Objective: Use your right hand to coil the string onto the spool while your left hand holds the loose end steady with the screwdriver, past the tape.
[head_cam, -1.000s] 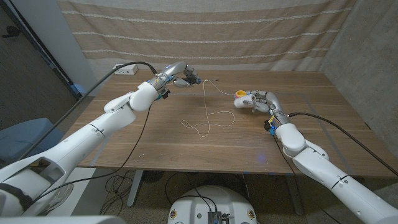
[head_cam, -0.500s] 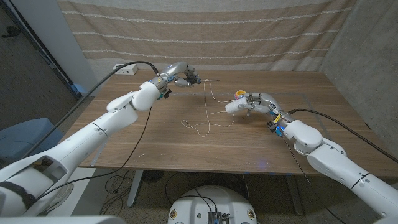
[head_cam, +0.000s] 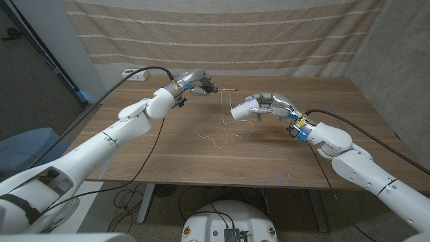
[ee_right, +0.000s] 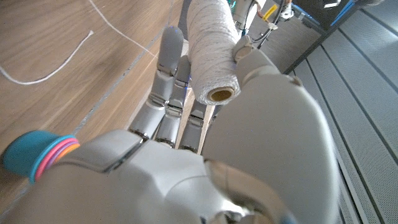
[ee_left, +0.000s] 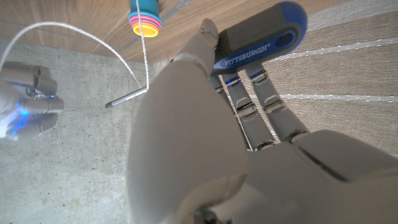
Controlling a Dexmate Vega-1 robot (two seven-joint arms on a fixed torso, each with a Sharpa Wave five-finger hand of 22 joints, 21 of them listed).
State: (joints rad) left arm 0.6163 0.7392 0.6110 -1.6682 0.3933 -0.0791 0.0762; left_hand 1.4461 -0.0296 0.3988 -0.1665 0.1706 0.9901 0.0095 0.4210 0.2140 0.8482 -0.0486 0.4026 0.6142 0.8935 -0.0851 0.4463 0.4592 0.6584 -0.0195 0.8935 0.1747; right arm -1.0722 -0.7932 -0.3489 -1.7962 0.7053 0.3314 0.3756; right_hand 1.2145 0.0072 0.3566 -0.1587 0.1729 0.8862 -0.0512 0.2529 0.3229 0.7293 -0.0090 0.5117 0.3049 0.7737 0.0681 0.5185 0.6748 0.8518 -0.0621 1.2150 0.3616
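My left hand (head_cam: 198, 85) is raised over the table's far side and grips a screwdriver (ee_left: 261, 37) with a blue and black handle. The thin shaft (head_cam: 227, 88) points toward my right hand. A white string (head_cam: 224, 111) hangs over the shaft and drops to loose loops on the table (head_cam: 225, 136). My right hand (head_cam: 270, 106) holds a white string-wound spool (head_cam: 240, 112) just right of the hanging string, off the table. The spool (ee_right: 211, 50) sits between thumb and fingers. A small stack of coloured nesting cups (head_cam: 250, 99) stands behind that hand.
The wooden table (head_cam: 168, 161) has bare room in front and to both sides of the string loops. A white power strip (head_cam: 135, 74) lies at the far left corner. A striped curtain hangs behind the table.
My right hand has lifted the spool and carried it left, away from the nesting cups to beside the hanging string. The left hand and screwdriver have stayed put.
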